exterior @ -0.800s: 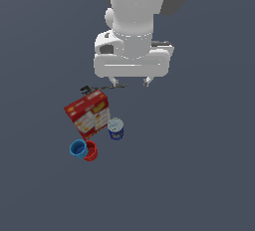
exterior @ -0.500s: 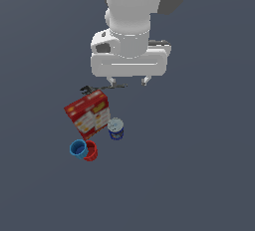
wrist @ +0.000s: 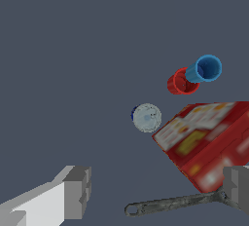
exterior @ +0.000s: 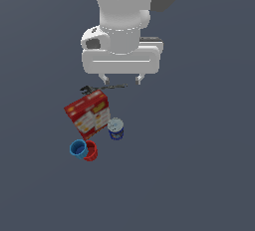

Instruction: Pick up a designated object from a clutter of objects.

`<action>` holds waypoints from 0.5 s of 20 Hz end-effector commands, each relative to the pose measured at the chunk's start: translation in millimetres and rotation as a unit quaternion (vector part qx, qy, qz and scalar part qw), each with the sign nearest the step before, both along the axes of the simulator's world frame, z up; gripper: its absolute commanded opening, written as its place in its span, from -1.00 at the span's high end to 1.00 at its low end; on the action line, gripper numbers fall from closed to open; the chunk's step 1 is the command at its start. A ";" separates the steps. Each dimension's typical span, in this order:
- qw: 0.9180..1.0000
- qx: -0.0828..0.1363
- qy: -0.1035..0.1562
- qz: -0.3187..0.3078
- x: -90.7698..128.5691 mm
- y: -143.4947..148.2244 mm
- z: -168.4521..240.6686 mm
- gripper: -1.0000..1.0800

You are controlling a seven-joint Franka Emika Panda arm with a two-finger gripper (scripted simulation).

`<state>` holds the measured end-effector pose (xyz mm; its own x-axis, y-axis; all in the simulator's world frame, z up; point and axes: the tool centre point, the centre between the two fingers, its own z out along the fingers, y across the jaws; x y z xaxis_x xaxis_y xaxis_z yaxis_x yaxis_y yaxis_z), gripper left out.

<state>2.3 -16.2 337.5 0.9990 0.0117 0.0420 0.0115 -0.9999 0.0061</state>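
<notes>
The small bright-blue cup (exterior: 77, 148) (wrist: 205, 69) sits at the near end of the clutter, touching the red cup (exterior: 91, 151) (wrist: 181, 82) beside it. Behind them lies the red cracker box (exterior: 88, 113) (wrist: 206, 142), with the dark-blue can (exterior: 115, 129) (wrist: 146, 117) on the exterior view's right of it. A thin dark tool (exterior: 103, 87) (wrist: 170, 204) lies past the box. My gripper (exterior: 121, 79) (wrist: 158, 191) hangs open and empty above the tool, well apart from the blue cup.
The clutter rests on a plain dark grey floor (exterior: 199, 165). The white arm body (exterior: 124, 21) fills the upper middle of the exterior view.
The arm has shifted slightly toward the exterior view's left over the tool. The objects have not moved, and the fingers stay open.
</notes>
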 end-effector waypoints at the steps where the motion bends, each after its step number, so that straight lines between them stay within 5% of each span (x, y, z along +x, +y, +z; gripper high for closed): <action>1: 1.000 0.000 0.001 0.002 2.2 -1.2 -1.7 -0.92; 10: 1.000 0.001 0.004 0.023 29.5 -22.7 -20.0 -0.92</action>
<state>26.0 -33.8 322.1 0.9982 0.0485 0.0365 0.0484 -0.9988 0.0040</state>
